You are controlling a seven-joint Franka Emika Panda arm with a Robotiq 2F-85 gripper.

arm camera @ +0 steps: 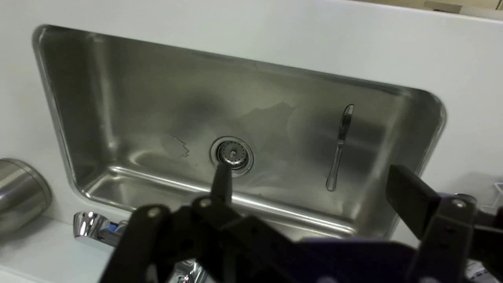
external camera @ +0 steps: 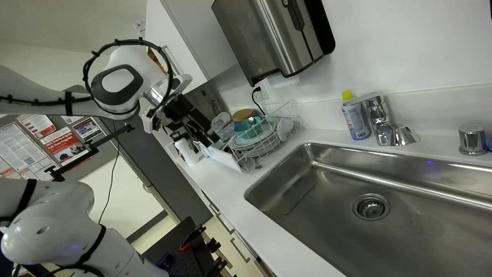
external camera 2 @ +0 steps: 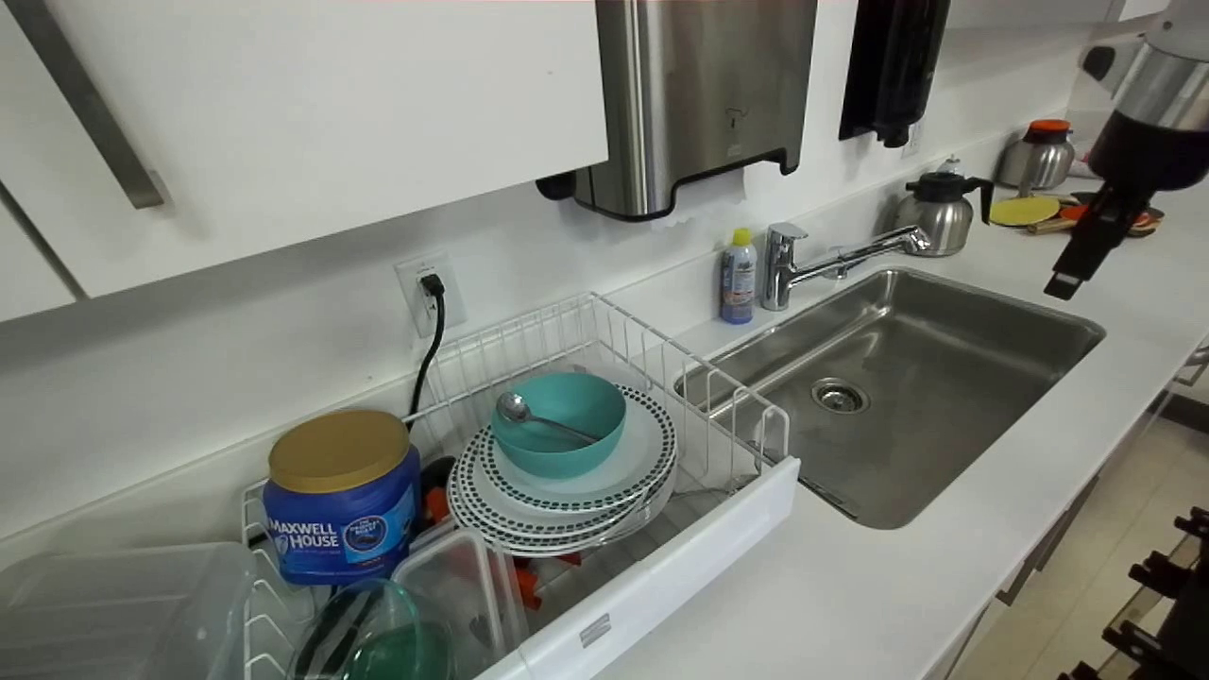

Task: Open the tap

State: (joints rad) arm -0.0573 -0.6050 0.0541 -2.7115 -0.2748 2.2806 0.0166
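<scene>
The chrome tap [external camera: 378, 119] stands upright behind the steel sink [external camera: 434, 184], with a flat lever on top and a spout over the basin. In an exterior view, its body [external camera 2: 776, 269] and long spout show, and no water stream is visible. In the wrist view, the spout end [arm camera: 87, 225] shows at the lower left, and my gripper hides much of the rest. My gripper [arm camera: 309, 171] is open and empty, its two black fingers wide apart high above the sink. It shows in both exterior views [external camera: 210, 139] [external camera 2: 1063, 283], clear of the tap.
A blue can with yellow cap [external camera 2: 739, 279] stands close beside the tap. A steel paper dispenser [external camera 2: 708, 104] and black dispenser [external camera 2: 893, 71] hang above. A dish rack [external camera 2: 661, 576] and a steel jug [external camera 2: 945, 222] flank the sink. A knife [arm camera: 338, 151] lies inside it.
</scene>
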